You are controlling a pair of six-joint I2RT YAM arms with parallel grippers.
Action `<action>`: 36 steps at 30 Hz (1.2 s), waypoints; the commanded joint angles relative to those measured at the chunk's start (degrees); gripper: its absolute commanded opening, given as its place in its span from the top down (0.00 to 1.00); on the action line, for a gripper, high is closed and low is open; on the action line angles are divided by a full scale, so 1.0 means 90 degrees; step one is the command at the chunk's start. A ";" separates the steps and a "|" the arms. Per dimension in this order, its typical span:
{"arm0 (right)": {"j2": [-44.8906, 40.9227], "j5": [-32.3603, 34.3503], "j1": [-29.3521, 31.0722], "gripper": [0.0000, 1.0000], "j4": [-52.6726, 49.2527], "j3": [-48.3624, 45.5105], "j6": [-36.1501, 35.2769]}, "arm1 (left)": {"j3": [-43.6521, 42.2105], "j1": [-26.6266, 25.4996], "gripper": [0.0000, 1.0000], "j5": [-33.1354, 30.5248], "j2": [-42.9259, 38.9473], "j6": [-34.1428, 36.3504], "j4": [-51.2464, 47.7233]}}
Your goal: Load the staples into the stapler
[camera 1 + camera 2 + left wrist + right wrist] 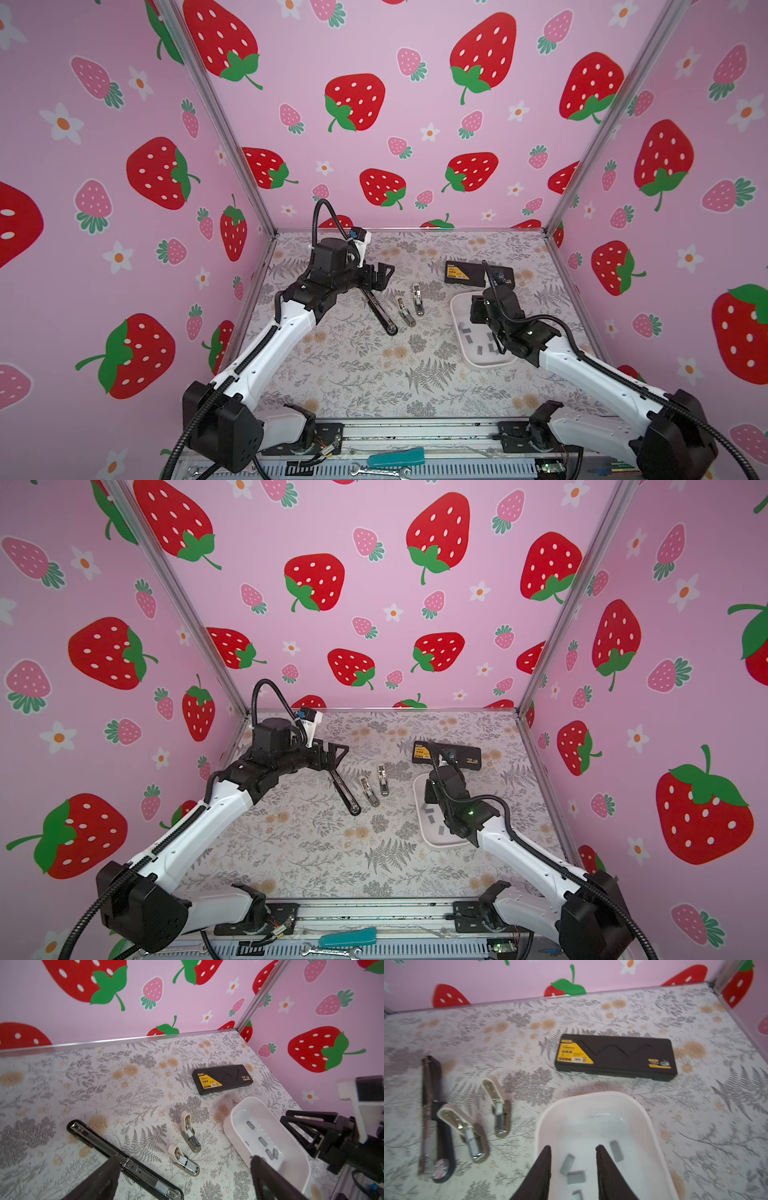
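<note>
Grey staples (466,331) lie in the white tray (455,316), at four o'clock in a top view. Left wrist: my left gripper (185,1159) gapes wide and empty. Right wrist, blurred: my right gripper (573,1147) looks part-open above them. I'm at the pick, and next I must descend and pinch one.

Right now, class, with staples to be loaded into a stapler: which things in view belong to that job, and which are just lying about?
Job: staples in the white tray; long black stapler; two small beige staplers.
Lying about: black box; wrench; teal-handled tool.
</note>
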 commanded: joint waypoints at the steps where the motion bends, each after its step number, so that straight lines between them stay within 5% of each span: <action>1: 0.0354 -0.0377 -0.0314 0.60 -0.0494 -0.0024 -0.0310 | -0.0150 -0.0085 0.01 0.0001 0.0201 0.0998 0.0821; 7: 0.1560 -0.0768 -0.0914 0.66 -0.0574 0.0276 -0.0522 | 0.0152 -0.0129 0.01 0.0259 0.0631 0.1346 0.0609; 17: 0.3019 -0.1043 -0.1314 0.66 -0.0706 0.0996 -0.0888 | 0.0432 -0.0707 0.01 -0.1210 0.0896 0.2058 -0.0049; 36: 0.3035 -0.1348 -0.1473 0.67 -0.0456 0.0558 -0.0877 | 0.0618 -0.1007 0.01 -0.1541 0.1072 0.2256 -0.0310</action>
